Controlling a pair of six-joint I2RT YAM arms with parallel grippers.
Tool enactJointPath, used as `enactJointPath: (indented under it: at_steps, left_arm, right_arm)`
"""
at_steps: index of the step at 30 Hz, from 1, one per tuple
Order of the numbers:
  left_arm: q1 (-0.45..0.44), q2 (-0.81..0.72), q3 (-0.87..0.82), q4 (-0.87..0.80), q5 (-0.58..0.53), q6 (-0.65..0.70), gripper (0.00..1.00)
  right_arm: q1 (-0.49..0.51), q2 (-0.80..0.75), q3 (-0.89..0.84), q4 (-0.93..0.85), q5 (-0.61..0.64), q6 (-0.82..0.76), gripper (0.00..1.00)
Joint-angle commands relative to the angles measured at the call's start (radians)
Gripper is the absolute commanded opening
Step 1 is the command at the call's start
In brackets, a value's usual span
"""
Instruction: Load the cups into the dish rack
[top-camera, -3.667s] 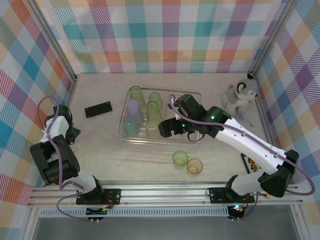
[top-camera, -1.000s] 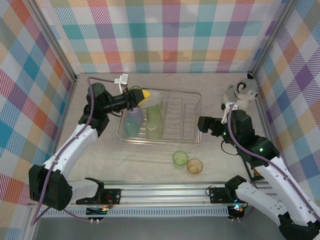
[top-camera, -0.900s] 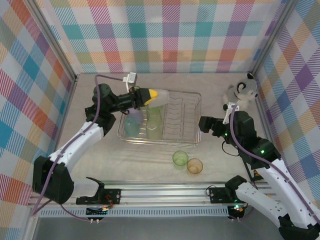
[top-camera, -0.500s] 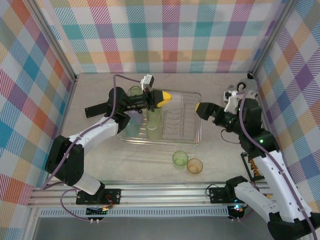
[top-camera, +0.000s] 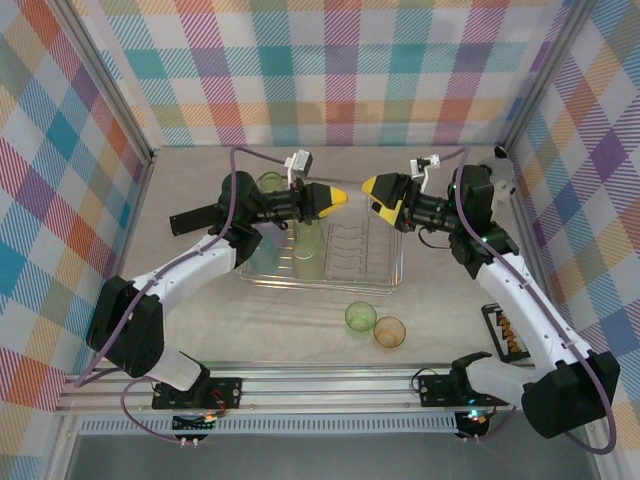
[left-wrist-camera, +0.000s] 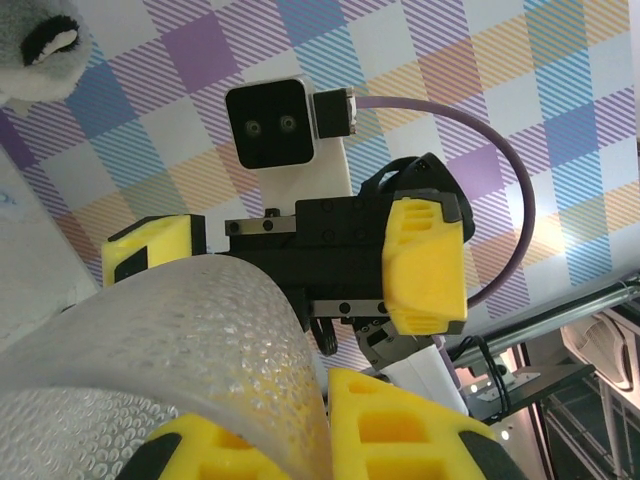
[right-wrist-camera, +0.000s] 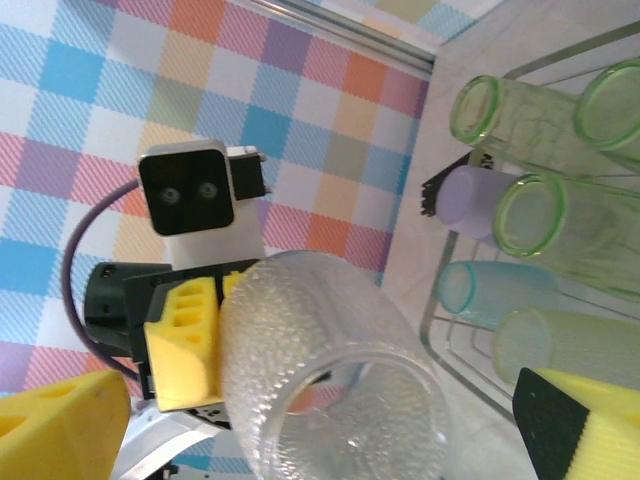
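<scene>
Currently pinching clear cup (right-wrist-camera: 330, 390) by its wall with clamped left fingers (top-camera: 336, 197) above rack (top-camera: 320, 283), base facing fully spread, empty right fingers (top-camera: 373, 187); other cups (right-wrist-camera: 530, 215) lying in rack, green cup (top-camera: 360, 317) and orange cup (top-camera: 389, 331) standing on desk (top-camera: 200, 300).

White arm links (top-camera: 190, 268), black joints (top-camera: 240, 190), looping purple cables (left-wrist-camera: 400, 100) — yellow finger pads (top-camera: 338, 197), white wrist cameras (right-wrist-camera: 190, 195)
</scene>
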Motion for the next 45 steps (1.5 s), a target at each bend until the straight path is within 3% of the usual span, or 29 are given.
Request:
enactJointPath:
  at_steps: [1, 12, 18, 35, 42, 44, 45]
  left_arm:
    - [-0.009, -0.043, 0.011, 0.015, -0.022, 0.042, 0.0]
    - [-0.01, -0.043, 0.014, 0.02, -0.046, 0.049, 0.0]
    - [-0.01, -0.051, 0.007, 0.013, -0.048, 0.05, 0.0]
    - [-0.01, -0.087, -0.003, -0.16, -0.117, 0.18, 0.0]
    - [-0.01, -0.087, -0.01, -0.189, -0.136, 0.202, 0.0]
    - [-0.01, -0.087, -0.01, -0.212, -0.139, 0.212, 0.24]
    - [-0.01, -0.088, -0.01, -0.225, -0.139, 0.22, 0.42]
  right_arm:
    - [0.012, 0.008, -0.03, 0.163, -0.064, 0.086, 0.99]
    - [0.054, 0.041, -0.081, 0.179, -0.051, 0.076, 0.99]
    - [0.056, 0.079, -0.098, 0.31, -0.071, 0.144, 0.98]
    - [0.092, 0.119, -0.081, 0.376, -0.084, 0.193, 0.72]
    - [0.094, 0.124, -0.087, 0.385, -0.07, 0.209, 0.55]
    - [0.094, 0.124, -0.09, 0.379, -0.069, 0.202, 0.5]
    - [0.093, 0.123, -0.086, 0.365, -0.068, 0.191, 0.47]
